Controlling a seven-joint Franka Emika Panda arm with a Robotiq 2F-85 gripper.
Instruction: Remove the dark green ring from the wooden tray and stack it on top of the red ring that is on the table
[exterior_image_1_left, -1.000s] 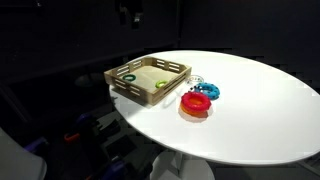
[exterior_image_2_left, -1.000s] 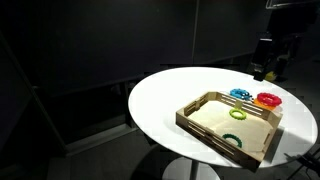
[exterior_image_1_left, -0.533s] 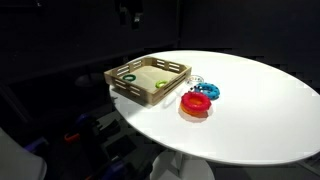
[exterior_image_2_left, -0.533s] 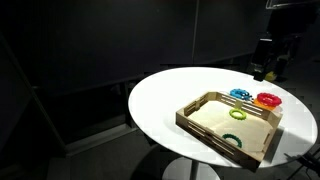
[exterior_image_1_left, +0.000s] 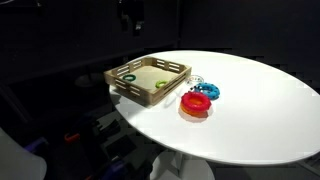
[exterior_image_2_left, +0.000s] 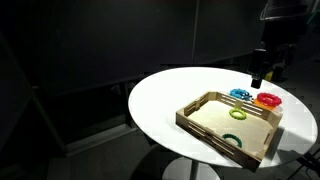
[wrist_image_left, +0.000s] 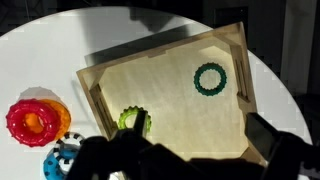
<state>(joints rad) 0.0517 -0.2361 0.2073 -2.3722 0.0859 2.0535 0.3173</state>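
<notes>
In an exterior view the gripper (exterior_image_1_left: 130, 14) hangs high over the table (exterior_image_1_left: 260, 110), above the wooden tray (exterior_image_1_left: 138, 96), probably lining up a reach. The dark green ring (exterior_image_1_left: 129, 78) lies flat inside the tray. The red ring (exterior_image_1_left: 196, 103), chunky and glossy, waits on the smooth white top beside a blue ring (exterior_image_1_left: 208, 92).

In an exterior view the tray's slotted wall (exterior_image_2_left: 215, 138) sits close to the table's near edge.

In the wrist view the thin ring (wrist_image_left: 209, 79) lies on pale wood, well apart from a yellow-green ring (wrist_image_left: 133, 121). The jaws look spread wide, with nothing between them.
</notes>
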